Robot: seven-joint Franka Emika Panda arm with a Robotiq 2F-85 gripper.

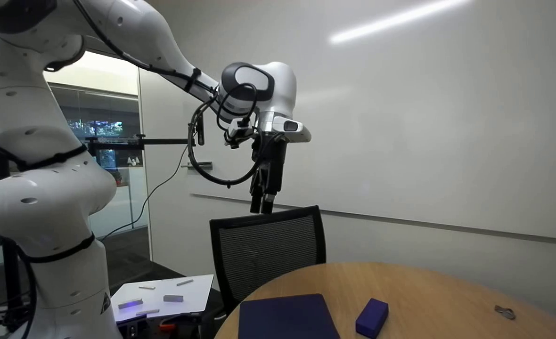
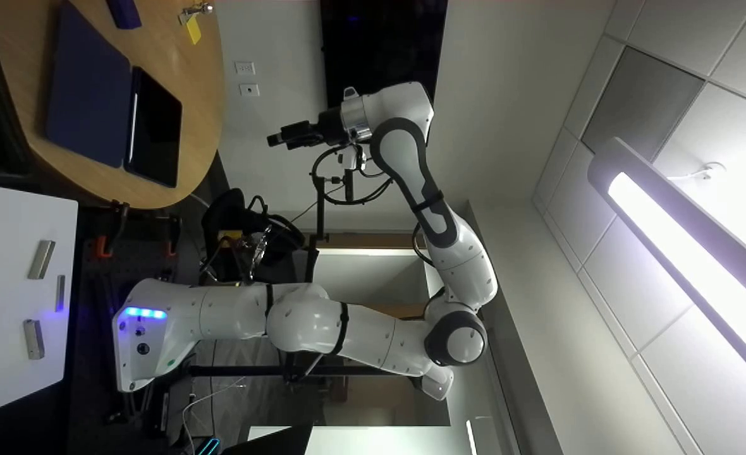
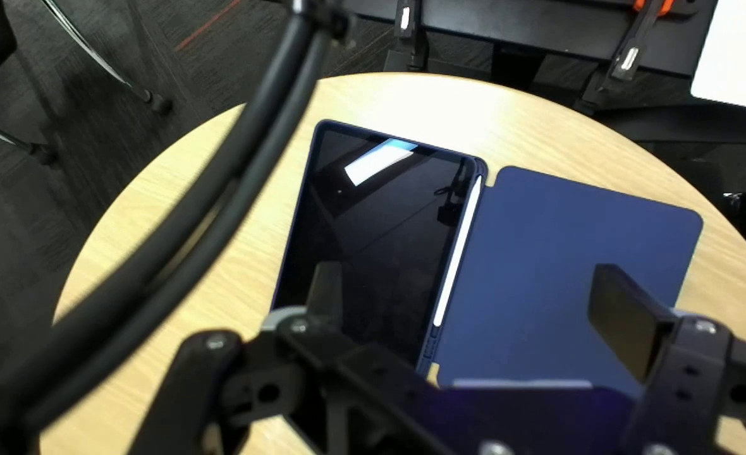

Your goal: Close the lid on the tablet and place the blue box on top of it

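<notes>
Black cabling [image 3: 148,272] crosses nearest the lens in the wrist view; close by, the jaws stand wide apart with nothing held between them. Beyond, on the round surface [image 3: 550,139], the tablet [image 3: 373,240] lies flat and face up. A white stylus [image 3: 458,253] runs along its edge, and next to that the navy lid [image 3: 575,272] lies opened out flat. Finding: lid not closed; the first step is judged to be in hand, at approach stage, no contact made. In an exterior view, the blue box [image 1: 372,318] rests on the surface beside the lid, near but not touching, with the jaws well above both. In an exterior view, the raised arm [image 2: 373,338] holds the jaws well apart from the surface; tablet and lid lie side by side, and the blue box is cut by the frame. Second step judged not begun. Next move required: lower to the lid's free outer edge, opposite the stylus, work one jaw beneath it, and swing it over onto the tablet. So thin an edge may offer poor purchase, and a push could slide the whole assembly. Only then should the blue box be lifted and set on top.
</notes>
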